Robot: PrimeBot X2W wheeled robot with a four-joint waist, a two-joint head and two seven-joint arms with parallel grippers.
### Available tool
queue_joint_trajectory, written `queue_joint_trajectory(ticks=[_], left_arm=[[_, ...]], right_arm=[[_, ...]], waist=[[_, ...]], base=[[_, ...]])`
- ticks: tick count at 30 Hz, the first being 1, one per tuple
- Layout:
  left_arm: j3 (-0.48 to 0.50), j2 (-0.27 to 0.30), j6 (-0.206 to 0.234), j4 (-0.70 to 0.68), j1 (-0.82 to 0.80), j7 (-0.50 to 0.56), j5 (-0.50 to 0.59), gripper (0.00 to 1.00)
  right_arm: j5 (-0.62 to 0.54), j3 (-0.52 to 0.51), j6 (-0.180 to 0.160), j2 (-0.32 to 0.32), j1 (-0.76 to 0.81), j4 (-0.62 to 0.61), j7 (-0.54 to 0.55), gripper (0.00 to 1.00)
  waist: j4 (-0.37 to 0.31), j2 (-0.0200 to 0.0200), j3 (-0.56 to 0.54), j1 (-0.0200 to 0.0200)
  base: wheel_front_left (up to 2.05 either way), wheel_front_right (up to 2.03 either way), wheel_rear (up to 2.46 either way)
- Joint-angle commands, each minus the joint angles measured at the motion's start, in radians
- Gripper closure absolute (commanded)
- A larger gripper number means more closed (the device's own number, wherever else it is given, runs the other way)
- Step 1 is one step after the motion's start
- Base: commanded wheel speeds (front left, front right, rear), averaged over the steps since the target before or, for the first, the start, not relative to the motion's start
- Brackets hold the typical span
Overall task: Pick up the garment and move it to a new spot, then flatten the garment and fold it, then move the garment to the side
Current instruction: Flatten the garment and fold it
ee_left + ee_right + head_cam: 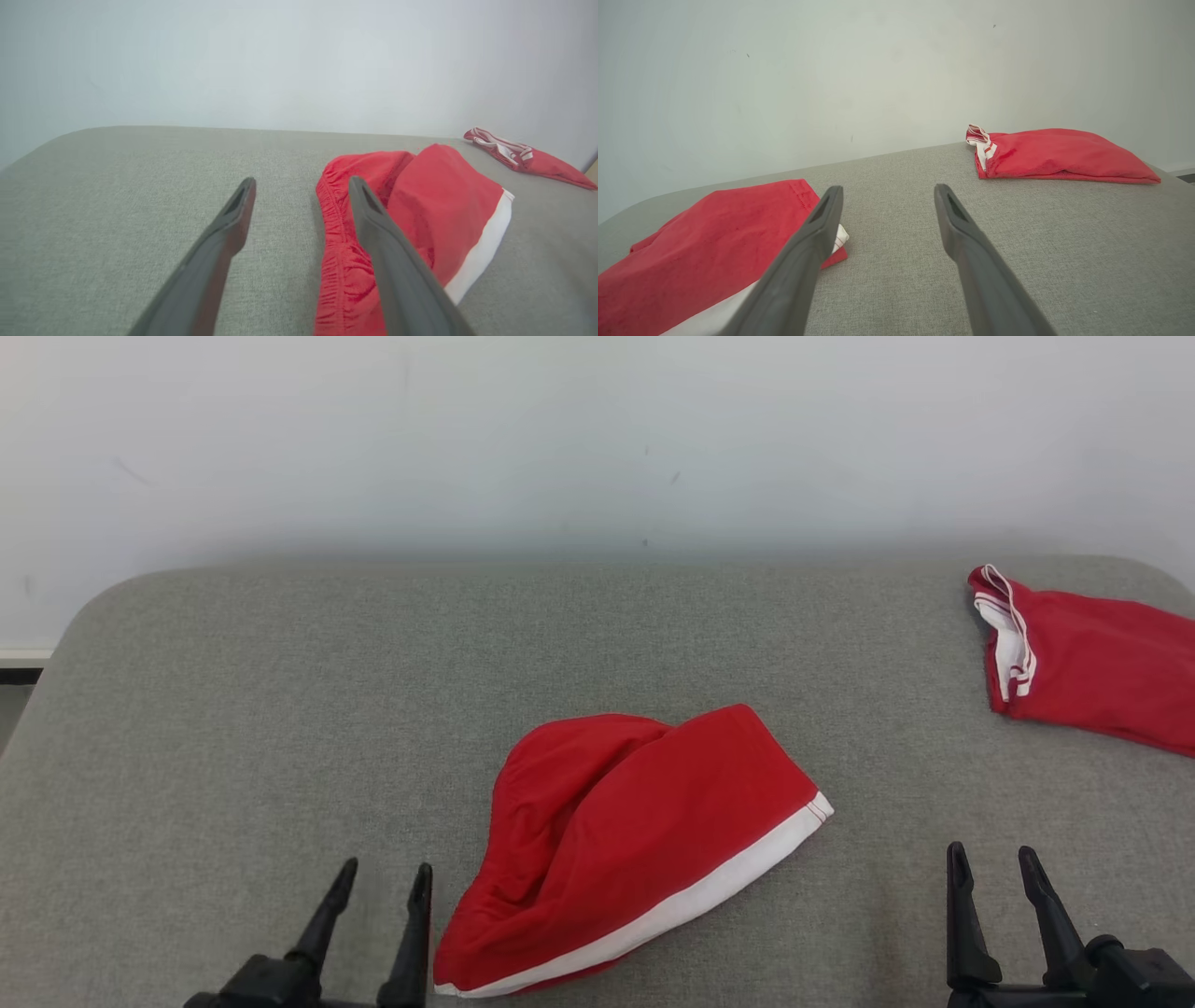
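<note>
Left gripper: we see our left gripper (387,866) released, its two dark fingers spread apart with only bare cloth between them.
Right gripper: our right gripper (991,849) is also released, fingers apart and empty.
Garment: the red garment (635,840) lies on the grey surface (280,709) between our two grippers, just to the right of the left one and farther from the right one.
Garment shape: a smooth red panel with a white hem band lies over a creased, gathered part; it isn't spread flat.
From the left wrist: the gathered waistband edge sits just past our right-hand finger, which crosses in front of the cloth. We cannot tell whether they touch.
From the right wrist: the white-banded corner lies close beside the left finger, to its right; the cloth ahead between the fingers is otherwise bare.
Second garment: a folded red piece with white striped trim (1092,672) lies ahead and to the right of our right gripper, well apart from it.
Backdrop: a pale wall (560,429) rises beyond the surface's far edge, ahead of both grippers.
</note>
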Motion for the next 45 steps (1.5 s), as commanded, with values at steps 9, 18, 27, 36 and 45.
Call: queue_joint_trajectory(ticks=[9, 18, 27, 36, 45], left_arm=[[0.195, -0.016, 0.001, -0.111, 0.072, -0.003, 0.082, 0.0], [0.307, -0.049, -0.02, -0.156, 0.155, -0.003, 0.129, 0.0], [0.341, -0.098, -0.06, -0.132, 0.175, -0.003, 0.164, 0.0], [0.246, -0.089, -0.116, -0.081, 0.125, -0.003, 0.198, 0.0], [0.068, -0.046, -0.131, 0.075, 0.067, -0.003, 0.166, 0.0]], right_arm=[[-0.014, -0.011, -0.003, 0.0, 0.02, -0.009, 0.001, 0.0], [-0.012, -0.007, -0.003, 0.0, 0.037, -0.025, 0.007, 0.0], [-0.008, 0.003, -0.003, -0.001, 0.043, -0.022, 0.012, 0.0], [0.002, 0.037, -0.003, -0.047, -0.041, 0.004, 0.066, 0.0], [0.014, 0.083, -0.003, -0.098, -0.171, 0.137, 0.095, 0.0]], waist=[[-0.002, 0.0, -0.019, 0.0001], [0.004, 0.0, -0.029, 0.0001], [0.008, 0.0, -0.029, 0.0001], [0.034, 0.0, -0.003, 0.0001], [0.056, 0.0, 0.045, 0.0001]], base=[[0.0, 0.0, 0.0], [0.0, 0.0, 0.0], [0.0, 0.0, 0.0], [0.0, 0.0, 0.0], [0.0, 0.0, 0.0]])
